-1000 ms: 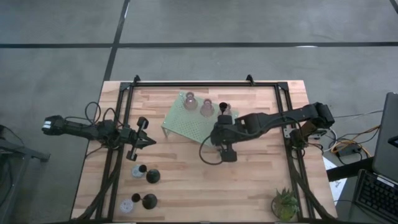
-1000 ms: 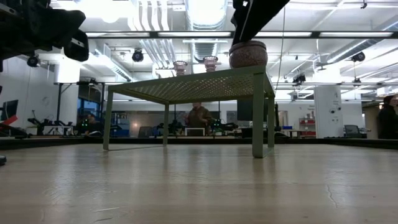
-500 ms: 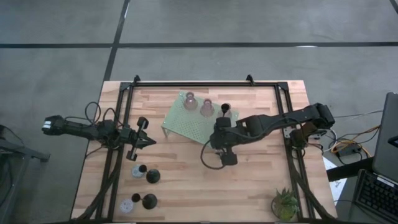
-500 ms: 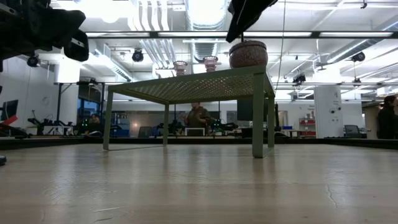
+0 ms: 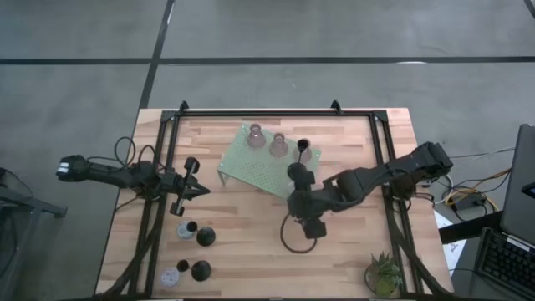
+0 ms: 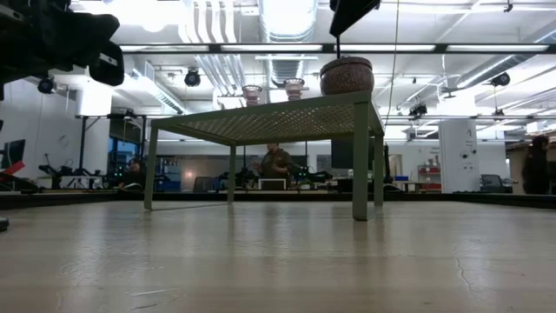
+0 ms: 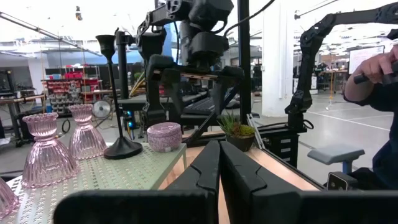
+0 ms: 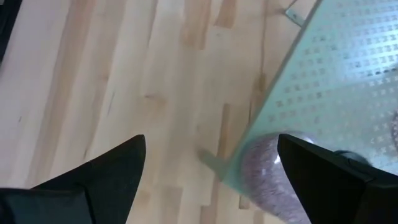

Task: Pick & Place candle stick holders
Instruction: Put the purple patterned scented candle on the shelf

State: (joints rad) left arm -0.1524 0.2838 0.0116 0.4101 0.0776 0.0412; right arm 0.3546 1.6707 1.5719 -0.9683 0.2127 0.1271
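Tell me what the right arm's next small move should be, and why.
Probably bring the right gripper to the squat holder and close on it. It hangs open and empty above the squat holder, which sits on the stand. The left gripper waits shut at the left.

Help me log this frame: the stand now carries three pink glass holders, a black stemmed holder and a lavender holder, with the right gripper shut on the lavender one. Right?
Not quite. The right gripper is open and holds nothing; the right wrist view shows its fingers spread above the table, with the lavender holder standing free on the stand. The rest holds: three pink glass holders and the black holder are on it too.
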